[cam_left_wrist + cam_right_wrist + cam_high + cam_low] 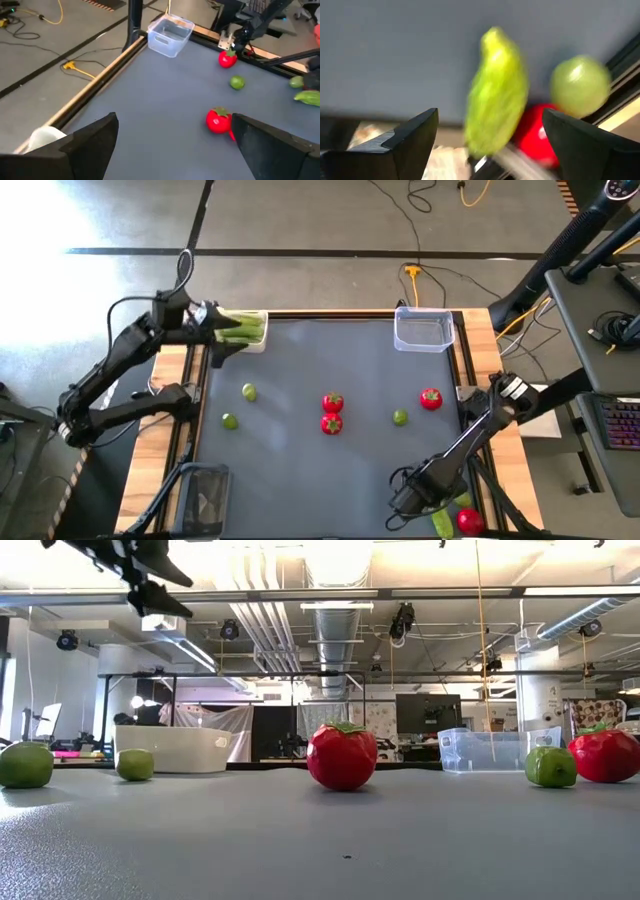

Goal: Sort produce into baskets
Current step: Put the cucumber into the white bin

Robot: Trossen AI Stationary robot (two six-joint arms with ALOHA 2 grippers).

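The white basket (248, 330) at the far left holds long green cucumbers (240, 326). My left gripper (213, 330) is open and empty, high over that basket's left end; it also shows in the low view (150, 580). My right gripper (418, 492) is open at the near right corner. It faces a green cucumber (496, 92), a lime (580, 86) and a tomato (537, 137) without touching them. Four tomatoes (332, 402), (331, 423), (431, 398) and four limes (248, 391), (230, 420), (399, 417) lie on the grey mat.
The clear basket (424, 328) stands at the far right corner and the dark basket (205, 495) at the near left corner. Wooden rails (480, 340) frame the mat. Cables lie on the floor beyond the far edge.
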